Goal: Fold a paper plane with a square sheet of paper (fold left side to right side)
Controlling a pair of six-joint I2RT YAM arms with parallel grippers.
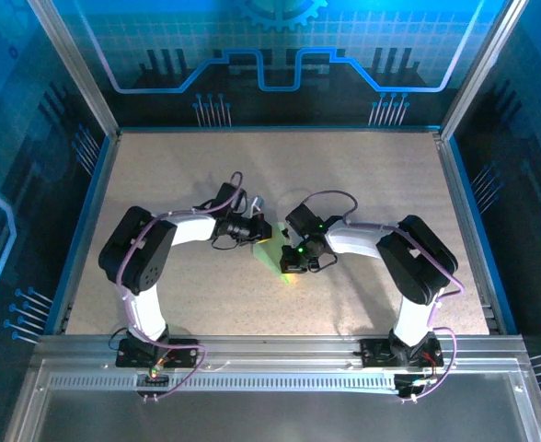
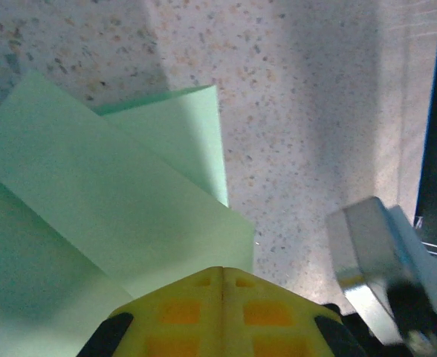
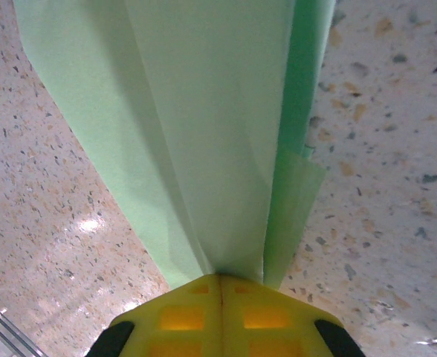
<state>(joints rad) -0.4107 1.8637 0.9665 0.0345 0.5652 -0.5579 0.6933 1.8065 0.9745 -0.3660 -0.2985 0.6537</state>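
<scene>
- The paper plane (image 3: 204, 126) is showing as thin pale green paper, matt and smooth, with crisp creases and overlapping layers.
- The table (image 3: 397, 149) is looking like a beige board with a speckled, stone-like pattern. It is mostly matt and is catching a soft glare at the lower left of the right wrist view.
- The fingers (image 2: 181, 316) of the left gripper (image 2: 222, 269) are looking like smooth yellow moulded plastic with recessed squares. The fingers (image 3: 177, 320) of the right gripper (image 3: 220, 277) are looking the same.
- The silvery block (image 2: 367, 245) at the lower right of the left wrist view is gleaming like brushed metal.
- The arm links (image 1: 192, 228) are shining as glossy white plastic, and the joints (image 1: 137, 249) are showing as matt black housings.
- The frame rail (image 1: 280, 350) along the bottom of the top view is looking like satin aluminium.
</scene>
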